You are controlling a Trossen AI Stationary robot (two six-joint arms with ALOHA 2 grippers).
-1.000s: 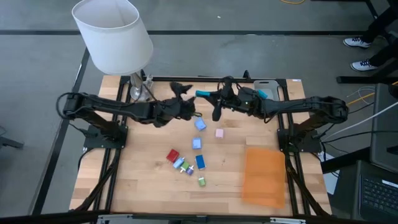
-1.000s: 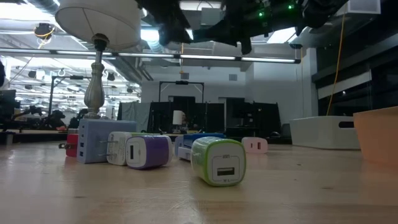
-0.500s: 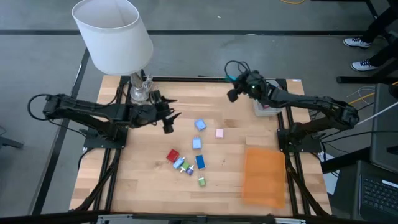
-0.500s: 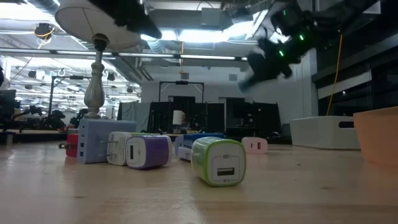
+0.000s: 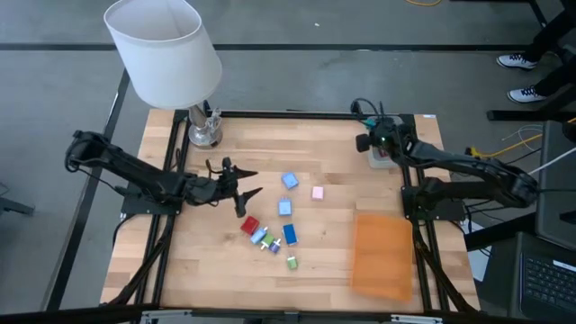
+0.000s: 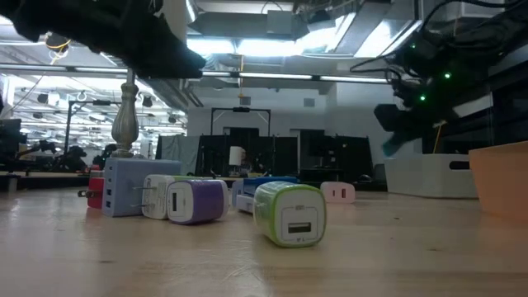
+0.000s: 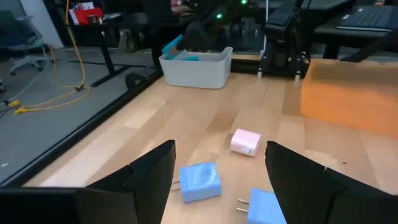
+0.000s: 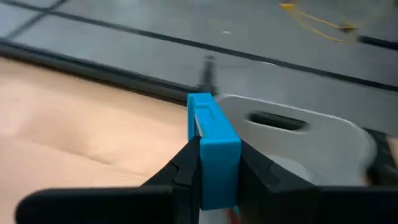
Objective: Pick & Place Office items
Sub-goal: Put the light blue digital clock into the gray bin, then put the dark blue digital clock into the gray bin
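Observation:
Small charger-like office items lie mid-table: blue squares (image 5: 289,180) (image 5: 284,208), a pink one (image 5: 317,193), a red one (image 5: 250,225), a green one (image 5: 292,262) and others between them. My left gripper (image 5: 243,185) hovers open just left of the cluster. In its wrist view a blue square (image 7: 200,182) and the pink piece (image 7: 245,142) lie ahead between its fingers. My right gripper (image 5: 364,142) is at the far right, shut on a blue rectangular piece (image 8: 211,124), beside the grey tray (image 5: 389,153). My right gripper (image 8: 214,149) pinches the blue rectangular piece between its two fingers by the piece's long flat sides (image 8: 219,158). The piece's free end (image 8: 202,102) sticks out past the fingertips. It is lifted clear of the table, with the grey tray (image 8: 292,134) beyond it.
A white-shaded lamp (image 5: 166,49) stands at the far left corner on a metal base (image 5: 203,135). An orange bin stands at the near right. Bare wood lies between the cluster and the tray. The table ends in black frame rails.
Both arms have drawn apart from the far middle of the table. My left gripper has moved toward the left and near edges and sunk lower, beside the cluster, staying open. My right gripper has carried the blue piece toward the far right corner, to the tray.

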